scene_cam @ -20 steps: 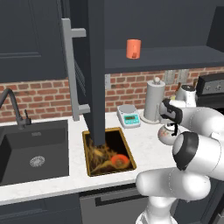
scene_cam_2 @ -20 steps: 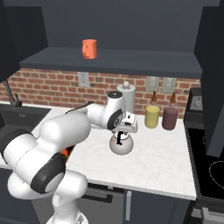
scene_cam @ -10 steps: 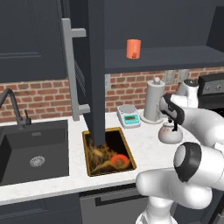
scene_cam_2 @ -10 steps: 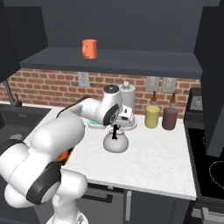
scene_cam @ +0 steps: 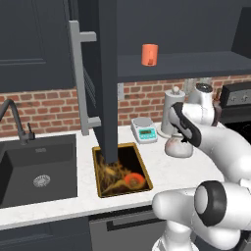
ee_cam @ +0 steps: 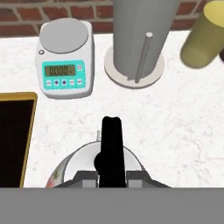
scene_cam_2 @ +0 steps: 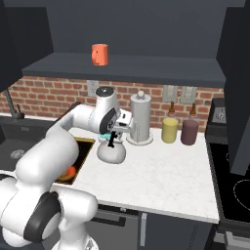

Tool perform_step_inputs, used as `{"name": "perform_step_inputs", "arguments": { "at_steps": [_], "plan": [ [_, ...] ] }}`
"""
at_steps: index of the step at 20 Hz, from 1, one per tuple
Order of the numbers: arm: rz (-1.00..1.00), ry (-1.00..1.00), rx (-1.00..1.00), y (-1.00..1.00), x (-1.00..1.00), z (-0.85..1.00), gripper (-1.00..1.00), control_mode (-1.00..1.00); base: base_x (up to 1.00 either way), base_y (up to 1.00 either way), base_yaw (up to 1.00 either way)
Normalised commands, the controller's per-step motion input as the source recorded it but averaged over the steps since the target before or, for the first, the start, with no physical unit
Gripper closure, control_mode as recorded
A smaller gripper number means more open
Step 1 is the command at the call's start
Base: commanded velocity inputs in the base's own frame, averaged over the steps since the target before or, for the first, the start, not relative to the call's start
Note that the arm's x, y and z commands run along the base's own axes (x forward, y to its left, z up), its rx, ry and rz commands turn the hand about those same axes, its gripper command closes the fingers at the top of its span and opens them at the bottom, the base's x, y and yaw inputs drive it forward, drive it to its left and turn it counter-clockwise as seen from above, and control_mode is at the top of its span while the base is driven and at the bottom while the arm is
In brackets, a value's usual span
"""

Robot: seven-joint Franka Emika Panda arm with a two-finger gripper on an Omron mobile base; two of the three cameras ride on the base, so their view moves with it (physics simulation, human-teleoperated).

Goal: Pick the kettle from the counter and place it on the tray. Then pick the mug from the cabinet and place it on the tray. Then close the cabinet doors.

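Now | my end effector (scene_cam_2: pixel 113 140) clamps kettle (scene_cam_2: pixel 111 152) by its thin stiff handle, beside tray (scene_cam: pixel 102 188) | rigid, light, may swing.

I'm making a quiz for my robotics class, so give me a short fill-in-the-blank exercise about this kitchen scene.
1. The gripper is closed on the black handle of the ____.
2. The mug stands on the shelf inside the ____.
3. The tray lies on the counter beside the ____.
4. The kitchen scale has a ____ display panel.

Missing words: kettle; cabinet; sink; turquoise
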Motion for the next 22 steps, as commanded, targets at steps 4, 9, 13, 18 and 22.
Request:
{"name": "perform_step_inputs", "arguments": {
  "at_steps": [4, 9, 13, 18, 22],
  "plan": [
    [0.00, -0.06, -0.02, 0.76, 0.00, 0.05, 1.00, -1.00, 0.00, 0.00, 0.00],
    [0.00, -0.14, -0.03, 0.86, 0.00, 0.00, 1.00, -1.00, 0.00, 0.00, 0.00],
    [0.00, -0.08, -0.03, 0.79, 0.05, 0.00, 1.00, -1.00, 0.00, 0.00, 0.00],
    [0.00, -0.05, -0.03, 0.62, 0.10, 0.00, 1.00, -1.00, 0.00, 0.00, 0.00],
    [0.00, -0.03, 0.00, 0.57, 0.20, 0.00, 1.00, -1.00, 0.00, 0.00, 0.00]
  ]
}}
